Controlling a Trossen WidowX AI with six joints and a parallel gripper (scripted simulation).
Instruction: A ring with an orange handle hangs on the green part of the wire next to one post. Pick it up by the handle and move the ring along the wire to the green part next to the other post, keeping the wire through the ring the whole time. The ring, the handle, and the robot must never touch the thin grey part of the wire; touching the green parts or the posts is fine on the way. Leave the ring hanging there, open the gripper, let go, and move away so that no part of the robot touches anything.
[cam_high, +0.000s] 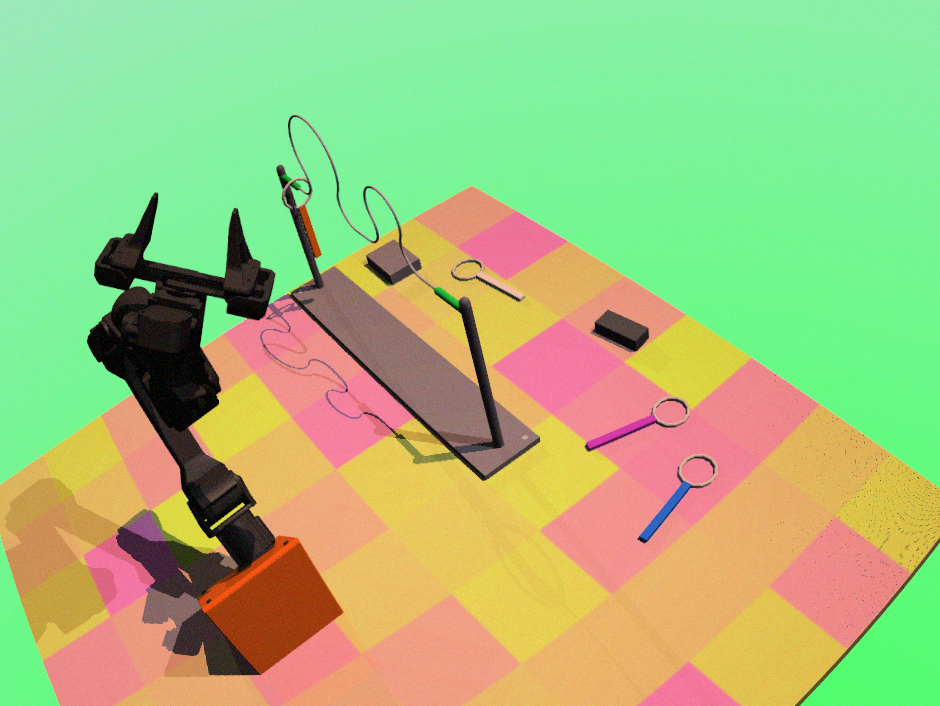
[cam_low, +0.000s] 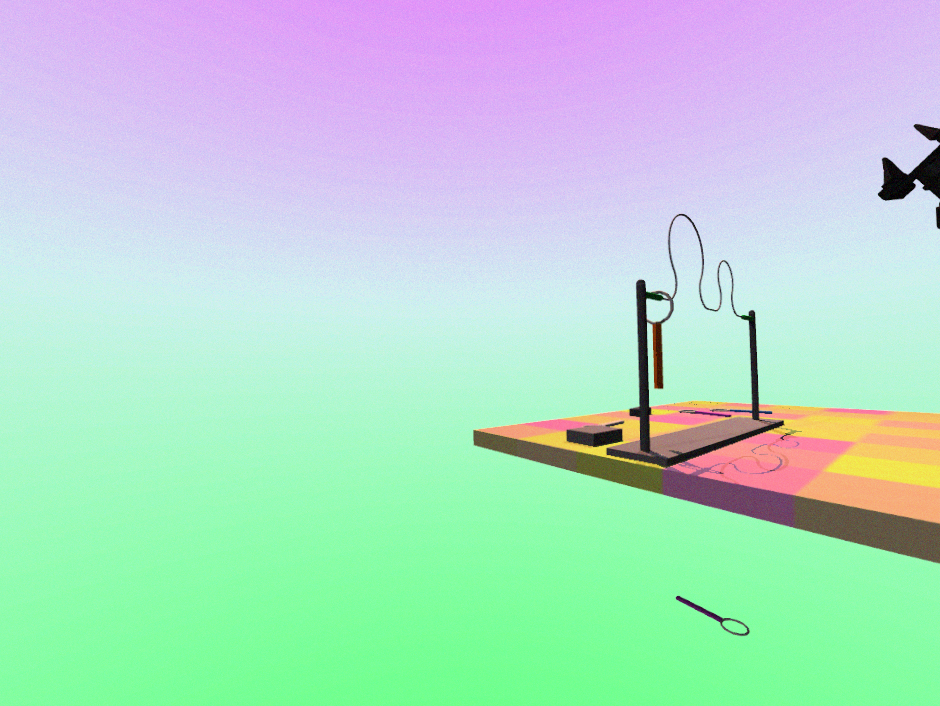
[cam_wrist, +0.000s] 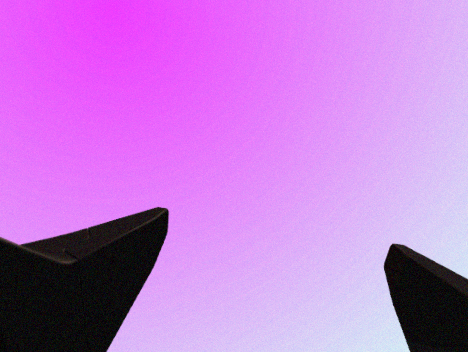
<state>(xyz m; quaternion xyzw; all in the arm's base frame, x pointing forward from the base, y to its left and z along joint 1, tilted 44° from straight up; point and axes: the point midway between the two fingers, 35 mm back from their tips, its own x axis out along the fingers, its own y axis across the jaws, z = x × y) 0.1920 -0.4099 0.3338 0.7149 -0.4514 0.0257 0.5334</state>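
The ring (cam_high: 283, 199) (cam_low: 672, 307) hangs at the green part (cam_high: 289, 180) (cam_low: 651, 296) beside the far-left post (cam_high: 306, 246) (cam_low: 642, 364) of the top view. Its orange handle (cam_high: 310, 231) (cam_low: 658, 355) points down close by that post. The thin grey wire (cam_high: 337, 182) (cam_low: 702, 265) bends in tall loops to the other green part (cam_high: 448, 297) (cam_low: 745, 317) at the other post (cam_high: 481, 372) (cam_low: 753, 364). My gripper (cam_high: 195, 202) (cam_low: 900, 142) (cam_wrist: 278, 238) is open and empty, fingers pointing up, well apart from the ring and wire. The wrist view shows only fingers and sky.
The posts stand on a grey base board (cam_high: 395, 357) (cam_low: 699, 443). Beyond it lie a grey block (cam_high: 392, 259) (cam_low: 594, 435), a dark block (cam_high: 621, 329), and loose rings with a pale handle (cam_high: 501, 286), a magenta handle (cam_high: 619, 433) and a blue handle (cam_high: 664, 511).
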